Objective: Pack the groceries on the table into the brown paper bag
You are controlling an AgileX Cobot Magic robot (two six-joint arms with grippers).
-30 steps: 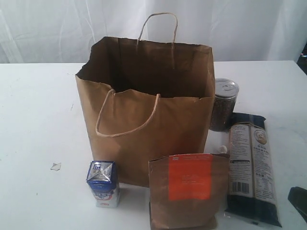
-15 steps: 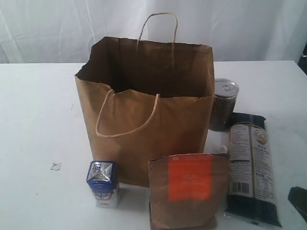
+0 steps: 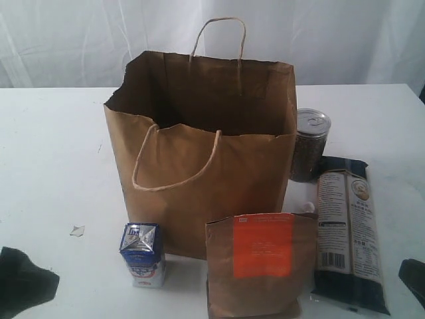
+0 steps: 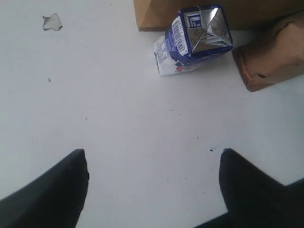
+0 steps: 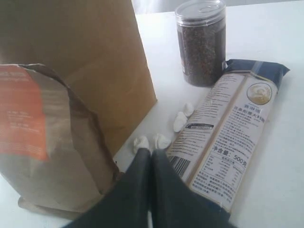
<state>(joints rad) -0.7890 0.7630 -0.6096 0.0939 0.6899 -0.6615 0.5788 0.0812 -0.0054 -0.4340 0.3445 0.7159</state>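
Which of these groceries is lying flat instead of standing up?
The dark-blue noodle packet, flat on the table right of the bag. The carton, pouch and dark jar all stand upright.

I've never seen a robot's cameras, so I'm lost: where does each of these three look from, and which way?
Exterior: off the arms, in front and somewhat high, facing the bag; left fingers and right fingers show at the bottom corners.
Left wrist: on the left arm, looking down at the table and carton; open fingers frame it.
Right wrist: on the right arm, low, facing pouch, noodles, tin; shut fingers in front.
Shared: both wrist views show bag and pouch.
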